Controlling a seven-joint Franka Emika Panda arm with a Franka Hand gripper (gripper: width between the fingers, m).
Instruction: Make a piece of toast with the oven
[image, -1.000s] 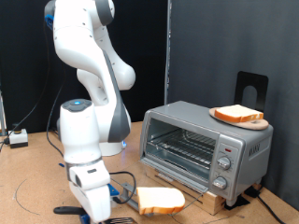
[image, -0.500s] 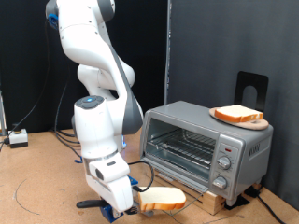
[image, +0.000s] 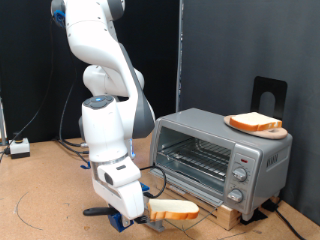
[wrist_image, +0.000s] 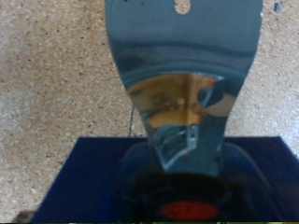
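Note:
A slice of pale bread, the piece of toast, sits low over the wooden table in front of the oven. My gripper is right beside it on the exterior view's left, down near the table. It is shut on a spatula with a blue grip and a shiny metal blade. The blade points at the slice; whether it is under the slice I cannot tell. The toast does not show in the wrist view. The silver oven stands on a wooden board, and its wire rack shows in the front.
A second bread slice lies on a wooden plate on top of the oven. Behind it stands a black bracket. Cables and a small white box lie at the exterior view's left. Black curtains close the back.
The arm has swung from the exterior view's left toward the slice and dropped the spatula to table level beside it. The slice now looks flatter and slightly shifted.

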